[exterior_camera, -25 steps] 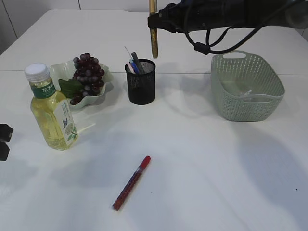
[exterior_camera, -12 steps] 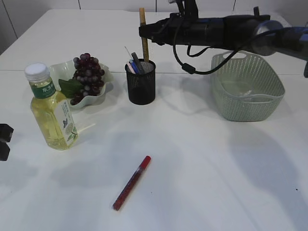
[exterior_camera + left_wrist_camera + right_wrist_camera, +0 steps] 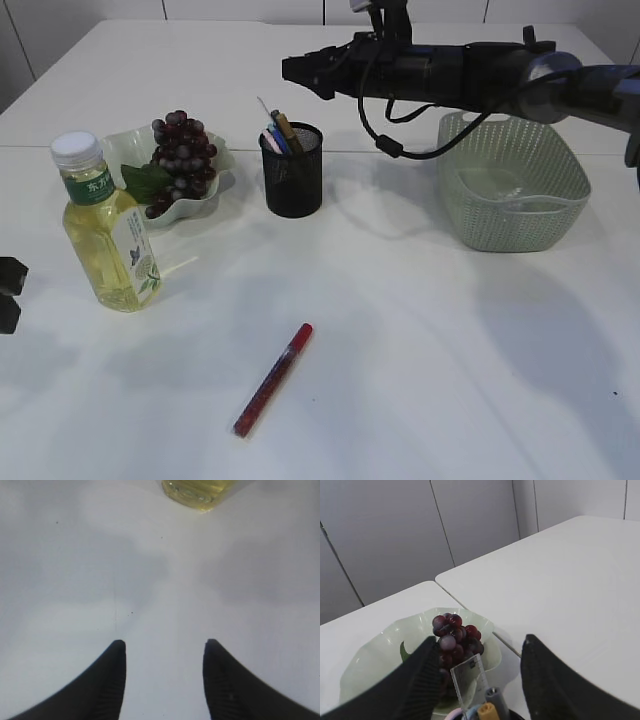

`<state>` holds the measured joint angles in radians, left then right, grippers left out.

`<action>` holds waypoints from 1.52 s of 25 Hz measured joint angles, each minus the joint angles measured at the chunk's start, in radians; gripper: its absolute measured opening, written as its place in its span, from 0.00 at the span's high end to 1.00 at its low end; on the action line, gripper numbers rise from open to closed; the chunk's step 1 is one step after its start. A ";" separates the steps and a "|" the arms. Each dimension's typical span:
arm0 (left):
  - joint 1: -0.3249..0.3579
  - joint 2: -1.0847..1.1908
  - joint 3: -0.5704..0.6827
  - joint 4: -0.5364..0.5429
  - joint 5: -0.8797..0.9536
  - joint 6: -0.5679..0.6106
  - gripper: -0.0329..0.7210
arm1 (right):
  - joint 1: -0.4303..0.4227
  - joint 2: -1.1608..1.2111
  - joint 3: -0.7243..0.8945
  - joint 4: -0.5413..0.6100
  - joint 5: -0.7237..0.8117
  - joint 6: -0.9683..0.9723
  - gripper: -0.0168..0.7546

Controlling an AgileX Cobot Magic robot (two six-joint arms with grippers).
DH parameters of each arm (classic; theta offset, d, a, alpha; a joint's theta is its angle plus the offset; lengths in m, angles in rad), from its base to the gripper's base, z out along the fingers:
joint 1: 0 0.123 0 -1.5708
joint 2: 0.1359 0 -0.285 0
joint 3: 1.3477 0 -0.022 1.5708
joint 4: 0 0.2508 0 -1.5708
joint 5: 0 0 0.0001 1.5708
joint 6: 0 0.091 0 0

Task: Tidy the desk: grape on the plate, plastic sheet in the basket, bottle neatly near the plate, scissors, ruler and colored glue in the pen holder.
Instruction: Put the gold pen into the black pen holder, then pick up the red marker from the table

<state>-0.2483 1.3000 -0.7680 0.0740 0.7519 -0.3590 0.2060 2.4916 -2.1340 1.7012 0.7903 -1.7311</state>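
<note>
The black mesh pen holder [image 3: 293,170] holds a clear ruler [image 3: 469,680], a yellow-brown stick [image 3: 487,712] and pens. My right gripper [image 3: 292,72] is open and empty, hovering just above the holder; its wrist view [image 3: 480,650] looks across the table past the ruler. The grapes [image 3: 183,160] lie on the pale green plate [image 3: 120,150]. The bottle [image 3: 105,225] of yellow liquid stands upright in front of the plate. A red glue pen [image 3: 273,380] lies on the table near the front. My left gripper [image 3: 10,294] is open and empty at the left edge; the bottle's base [image 3: 200,490] shows ahead of it.
The green basket [image 3: 510,180] stands at the right with a clear plastic sheet [image 3: 500,185] inside. My right arm [image 3: 470,70] stretches over the table from the right, above the basket's back rim. A table seam runs behind the plate.
My right gripper carried the yellow-brown stick left over the pen holder and let it go. The stick now stands in the holder and the jaws are open.
</note>
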 joint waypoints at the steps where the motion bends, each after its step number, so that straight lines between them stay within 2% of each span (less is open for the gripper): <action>1: 0.000 0.000 0.000 0.000 0.000 0.000 0.48 | -0.002 0.000 0.000 -0.012 -0.003 0.031 0.42; 4: 0.000 0.000 0.000 0.000 0.000 0.000 0.48 | -0.002 -0.037 0.000 -0.184 -0.040 0.227 0.41; 7: 0.000 0.000 0.000 0.000 0.000 0.000 0.48 | -0.002 -0.133 0.000 -0.556 -0.027 0.619 0.41; 10: 0.000 0.000 0.000 0.000 0.000 0.000 0.48 | 0.011 -0.255 0.000 -0.982 0.100 1.040 0.44; 13: 0.000 0.000 0.000 0.000 0.000 0.000 0.48 | 0.040 -0.363 -0.002 -1.241 0.281 1.310 0.48; 15: 0.000 0.000 0.000 0.000 0.000 0.000 0.48 | 0.071 -0.424 0.001 -1.340 0.374 1.438 0.49; 17: 0.000 0.000 0.000 0.000 0.000 0.000 0.48 | 0.111 -0.477 0.023 -1.395 0.424 1.513 0.49; 20: 0.000 0.000 0.000 0.002 0.001 0.000 0.48 | 0.171 -0.538 0.079 -1.412 0.444 1.575 0.49; 27: 0.000 0.000 0.000 0.008 0.018 0.000 0.48 | 0.279 -0.607 0.330 -1.440 0.451 1.745 0.49; 33: 0.000 0.000 0.000 0.008 0.023 0.000 0.48 | 0.398 -0.609 0.515 -1.480 0.439 2.086 0.49; 38: 0.000 0.000 0.000 0.008 0.023 0.000 0.48 | 0.501 -0.560 0.553 -1.500 0.315 2.415 0.49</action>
<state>-0.2483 1.3000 -0.7680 0.0823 0.7754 -0.3590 0.7074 1.9318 -1.5815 0.2016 1.1055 0.6834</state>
